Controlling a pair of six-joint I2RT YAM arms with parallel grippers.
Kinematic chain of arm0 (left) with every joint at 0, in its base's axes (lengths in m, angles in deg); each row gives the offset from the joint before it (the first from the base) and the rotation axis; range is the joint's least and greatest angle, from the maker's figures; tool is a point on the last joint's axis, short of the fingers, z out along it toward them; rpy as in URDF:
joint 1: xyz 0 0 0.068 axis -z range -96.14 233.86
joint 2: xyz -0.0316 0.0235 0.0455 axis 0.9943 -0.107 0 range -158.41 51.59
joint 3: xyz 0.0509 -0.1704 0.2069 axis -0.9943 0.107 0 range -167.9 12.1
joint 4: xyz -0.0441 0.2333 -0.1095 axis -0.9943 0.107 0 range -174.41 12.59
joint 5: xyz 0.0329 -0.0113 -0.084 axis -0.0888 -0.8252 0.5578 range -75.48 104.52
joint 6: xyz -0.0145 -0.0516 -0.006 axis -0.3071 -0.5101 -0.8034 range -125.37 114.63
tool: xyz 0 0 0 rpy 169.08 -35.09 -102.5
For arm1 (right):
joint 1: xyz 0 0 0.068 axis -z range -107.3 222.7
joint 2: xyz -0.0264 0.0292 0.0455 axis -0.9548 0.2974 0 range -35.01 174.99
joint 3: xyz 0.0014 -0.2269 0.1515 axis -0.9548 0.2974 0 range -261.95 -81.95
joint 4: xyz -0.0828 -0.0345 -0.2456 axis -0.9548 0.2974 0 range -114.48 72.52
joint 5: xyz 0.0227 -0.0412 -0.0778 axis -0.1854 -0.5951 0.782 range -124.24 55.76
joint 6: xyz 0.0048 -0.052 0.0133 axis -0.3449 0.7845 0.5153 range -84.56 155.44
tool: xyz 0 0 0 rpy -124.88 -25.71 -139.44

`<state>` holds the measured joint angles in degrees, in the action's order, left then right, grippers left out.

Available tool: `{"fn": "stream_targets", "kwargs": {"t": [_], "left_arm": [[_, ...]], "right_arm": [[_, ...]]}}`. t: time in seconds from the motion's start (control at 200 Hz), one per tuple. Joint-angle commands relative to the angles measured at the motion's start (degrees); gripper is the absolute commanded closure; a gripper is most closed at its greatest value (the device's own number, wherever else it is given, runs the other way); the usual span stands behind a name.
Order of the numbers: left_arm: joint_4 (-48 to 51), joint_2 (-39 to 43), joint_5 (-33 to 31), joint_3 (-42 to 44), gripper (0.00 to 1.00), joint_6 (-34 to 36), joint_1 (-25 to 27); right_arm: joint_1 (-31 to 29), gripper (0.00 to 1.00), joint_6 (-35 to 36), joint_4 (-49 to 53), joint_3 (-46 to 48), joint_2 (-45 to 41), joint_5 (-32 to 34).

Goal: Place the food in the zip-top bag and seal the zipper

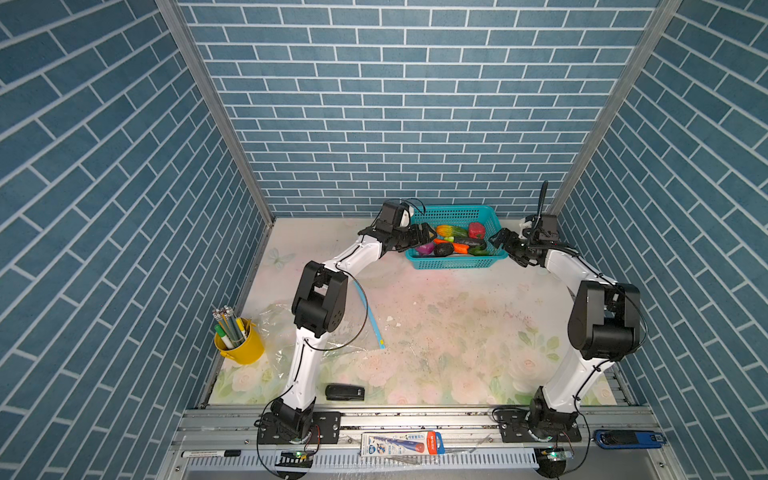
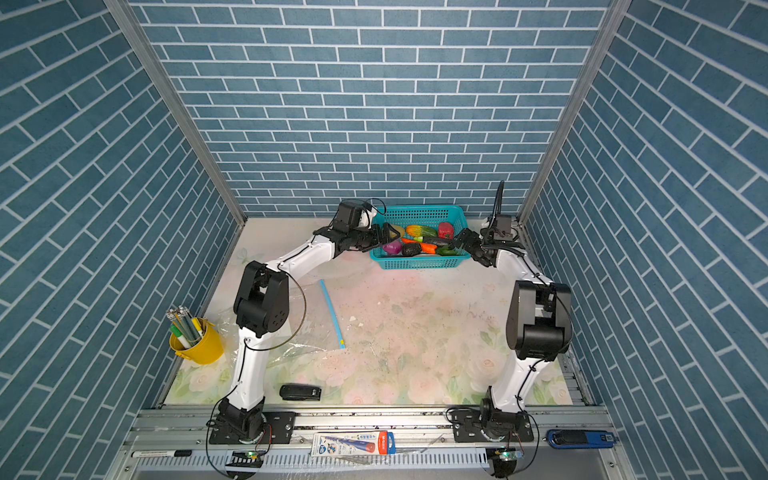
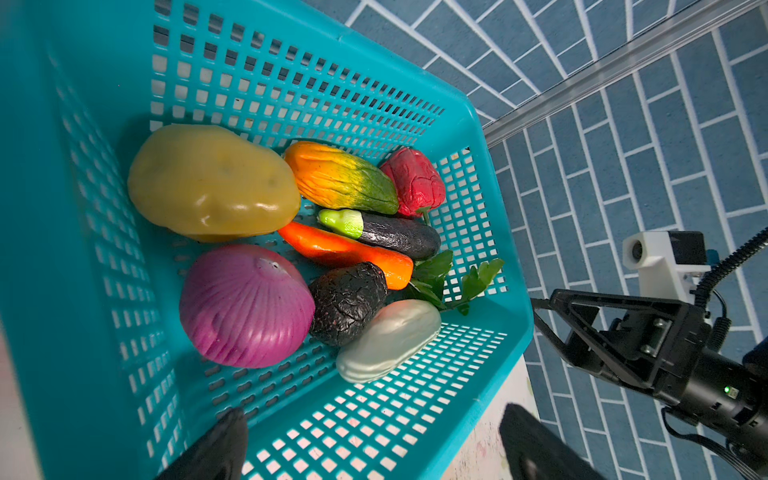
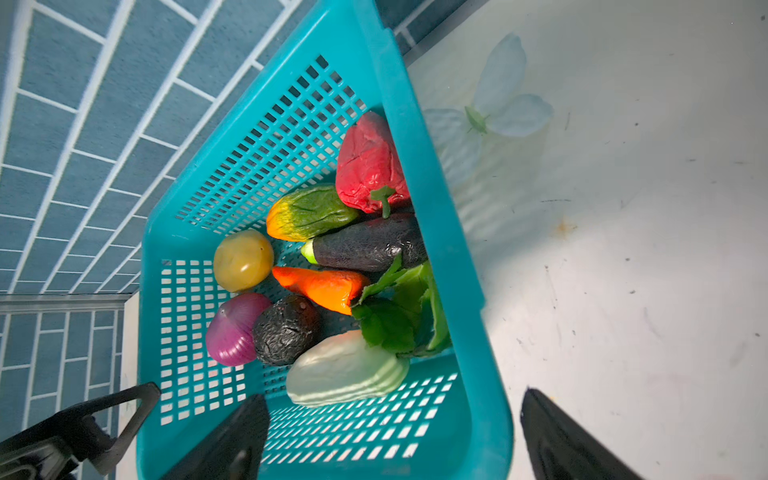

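Far to the left of the teal basket (image 1: 457, 262), against the side wall, a yellow bucket (image 1: 243, 347) holds pencils and markers. The zip-top bag (image 1: 272, 322) lies flat on the desk (image 1: 457, 332) between that bucket and the basket, nearer the bucket. The left arm stands over the bag and hides its middle. The zipper (image 1: 369, 313) forms the bag's edge on the basket's side. Its long axis runs from a far end near the basket to a near end well away from it, where the yellowish slider tab (image 1: 381, 344) sits.

Farther from the basket still, near the front rail, a small black case (image 1: 345, 392) lies on the desk. On the rail are a marker (image 1: 210, 454), a printed packet (image 1: 401, 444) whose writing is too small to read, and a blue item (image 1: 627, 439).

The left fingers (image 1: 422, 233) hover at the basket's left end, spread wide and holding nothing.

All the food (image 1: 455, 242) lies in the basket:
- a yellow potato (image 3: 212, 183)
- a purple onion (image 3: 245, 305)
- an orange-green gourd (image 3: 340, 176)
- a red pepper (image 3: 415, 180)
- a black avocado (image 3: 347, 303)
- a whitish piece (image 3: 388, 340)
- leafy greens (image 3: 440, 278)
- an eggplant (image 3: 395, 236) and a carrot (image 3: 345, 253), side by side along the basket's length

The right fingers (image 1: 503, 240) hover at the basket's right end. They are also spread and empty, with one finger over the basket and the other outside its rim.
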<state>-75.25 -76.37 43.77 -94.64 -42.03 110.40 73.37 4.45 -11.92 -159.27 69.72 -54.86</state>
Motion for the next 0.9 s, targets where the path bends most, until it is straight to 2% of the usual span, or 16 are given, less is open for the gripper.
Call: {"fn": "stream_targets", "kwargs": {"t": [0.0, 0.16, 0.24, 0.6, 0.895], "left_arm": [[-0.5, 5.4, -3.4, 4.2, 0.03, 0.8, -1.6], [4.3, 8.4, -12.8, 7.1, 0.03, 4.5, -4.1], [4.7, 7.8, -14.2, 7.1, 0.02, 5.0, -4.6], [4.0, -2.4, -7.8, -2.4, 0.02, 3.6, -3.5], [4.9, -6.5, -5.0, -10.0, 0.02, 3.5, -0.1]], "right_arm": [[0.2, 0.05, 2.7, 4.1, -1.8, -1.8, 3.0], [0.3, 0.05, 4.1, 6.4, -1.9, -2.7, 4.6], [0.3, 0.04, 4.6, 7.6, -1.9, -3.0, 5.5], [0.2, 0.03, 5.1, 8.1, -1.7, -3.0, 4.6], [0.2, 0.03, 5.1, 10.9, -4.7, -1.3, 3.6]]}}
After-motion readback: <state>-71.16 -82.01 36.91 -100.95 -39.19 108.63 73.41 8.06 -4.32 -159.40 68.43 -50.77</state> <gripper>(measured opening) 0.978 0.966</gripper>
